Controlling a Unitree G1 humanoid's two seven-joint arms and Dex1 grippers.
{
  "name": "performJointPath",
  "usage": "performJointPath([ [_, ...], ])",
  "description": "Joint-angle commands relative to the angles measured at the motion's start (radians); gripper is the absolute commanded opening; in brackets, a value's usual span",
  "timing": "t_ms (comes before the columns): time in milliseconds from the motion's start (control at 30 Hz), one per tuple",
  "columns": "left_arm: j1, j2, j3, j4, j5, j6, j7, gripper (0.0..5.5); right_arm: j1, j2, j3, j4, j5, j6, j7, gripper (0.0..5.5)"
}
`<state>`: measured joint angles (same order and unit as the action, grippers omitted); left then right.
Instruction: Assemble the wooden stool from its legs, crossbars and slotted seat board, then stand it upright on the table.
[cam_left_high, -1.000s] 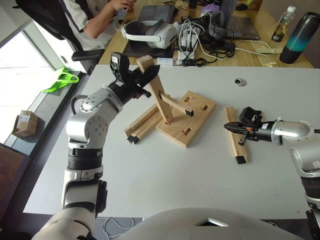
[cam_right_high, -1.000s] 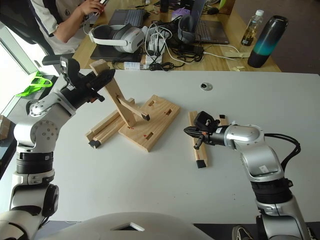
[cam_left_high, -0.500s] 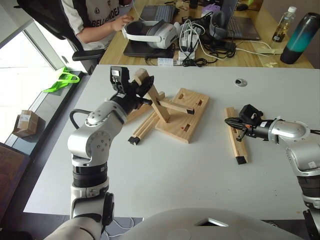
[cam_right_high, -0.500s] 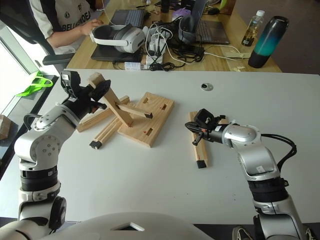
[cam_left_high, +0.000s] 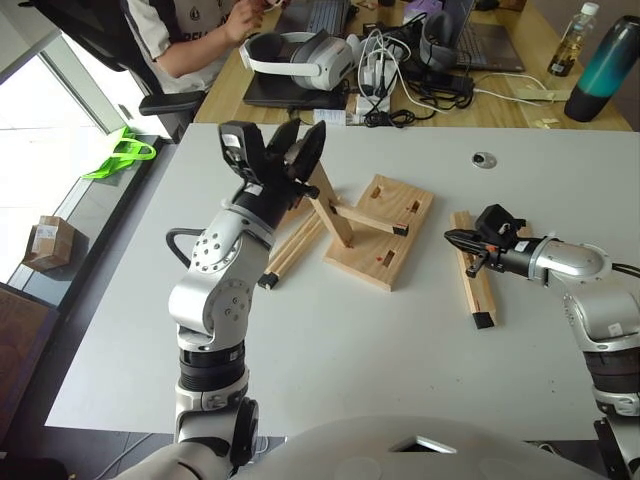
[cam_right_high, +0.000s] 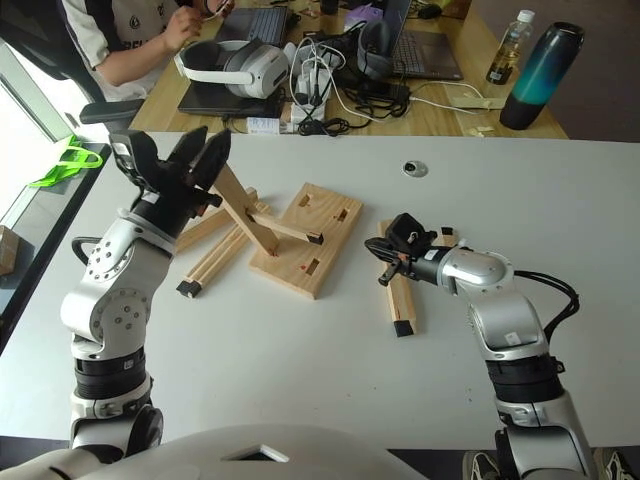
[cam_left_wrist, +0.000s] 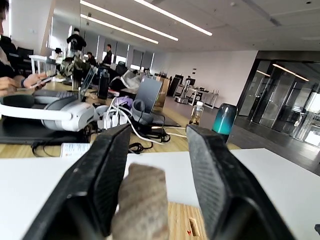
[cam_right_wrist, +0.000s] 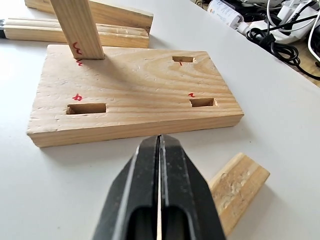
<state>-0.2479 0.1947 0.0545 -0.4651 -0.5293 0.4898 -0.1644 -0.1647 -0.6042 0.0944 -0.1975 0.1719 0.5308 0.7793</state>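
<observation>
The seat board (cam_left_high: 362, 262) lies flat on the white table (cam_left_high: 350, 380) at the centre of the frame, with one leg (cam_left_high: 333, 208) standing tilted in a slot. In the upper left, the left gripper (cam_left_high: 300, 140) is partly open around the leg's top end. At centre right, the right gripper (cam_left_high: 450, 237) is pinched closed and empty, just above a loose leg (cam_left_high: 472, 280).

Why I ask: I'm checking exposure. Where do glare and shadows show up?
Left eye view: daylight washes out the window area; the table is evenly lit. Right wrist view: the seat board throws a soft shadow onto the table. Left wrist view: ceiling light strips glare brightly.
</observation>
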Motion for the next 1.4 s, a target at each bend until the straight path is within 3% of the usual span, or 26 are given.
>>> performJointPath([
  [33, -0.144, 0.022, 0.045, -0.096, 0.069, -0.077, 0.048, 2.63, 0.008, 0.004, -0.019, -0.006, 0.009, -0.010, -0.018, 0.00],
  [100, -0.272, 0.138, 0.218, 0.035, 0.080, -0.112, 0.075, 3.02, 0.020, 0.007, -0.025, -0.019, 0.009, -0.010, -0.030, 0.00],
  [167, -0.300, 0.306, 0.368, 0.331, 0.099, -0.177, -0.005, 3.29, 0.031, 0.011, -0.027, -0.035, 0.008, -0.007, -0.043, 0.00],
  [233, -0.231, 0.423, 0.409, 0.653, 0.122, -0.225, -0.138, 3.51, 0.029, 0.013, -0.025, -0.037, 0.006, -0.010, -0.048, 0.00],
  [333, -0.073, 0.482, 0.233, 0.900, 0.200, -0.255, -0.418, 4.06, 0.036, 0.020, -0.031, -0.049, 0.011, -0.006, -0.058, 0.00],
  [400, -0.006, 0.499, 0.101, 1.066, 0.294, -0.378, -0.606, 4.49, 0.037, 0.025, -0.034, -0.054, 0.018, -0.005, -0.062, 0.00],
  [500, -0.024, 0.507, 0.013, 1.218, 0.374, -0.498, -0.737, 5.03, 0.039, 0.046, -0.095, -0.093, 0.087, 0.053, -0.080, 0.00],
  [567, -0.036, 0.509, 0.015, 1.221, 0.364, -0.508, -0.789, 5.08, 0.048, 0.059, -0.144, -0.131, 0.133, 0.089, -0.100, 0.00],
  [733, 0.034, 0.506, 0.076, 1.030, 0.308, -0.455, -0.776, 5.08, 0.147, 0.111, -0.235, -0.296, 0.228, 0.182, -0.200, 0.00],
  [867, 0.106, 0.531, 0.019, 0.965, 0.364, -0.391, -0.788, 5.08, 0.181, 0.143, -0.249, -0.354, 0.260, 0.219, -0.264, 0.00],
  [1100, -0.106, 0.522, -0.058, 1.356, 0.497, -0.505, -0.727, 5.08, 0.190, 0.134, -0.218, -0.350, 0.253, 0.206, -0.289, 0.00],
  [1400, -0.273, 0.430, -0.114, 1.590, 0.508, -0.501, -0.863, 5.08, 0.079, 0.114, -0.195, -0.245, 0.215, 0.140, -0.282, 0.00],
])
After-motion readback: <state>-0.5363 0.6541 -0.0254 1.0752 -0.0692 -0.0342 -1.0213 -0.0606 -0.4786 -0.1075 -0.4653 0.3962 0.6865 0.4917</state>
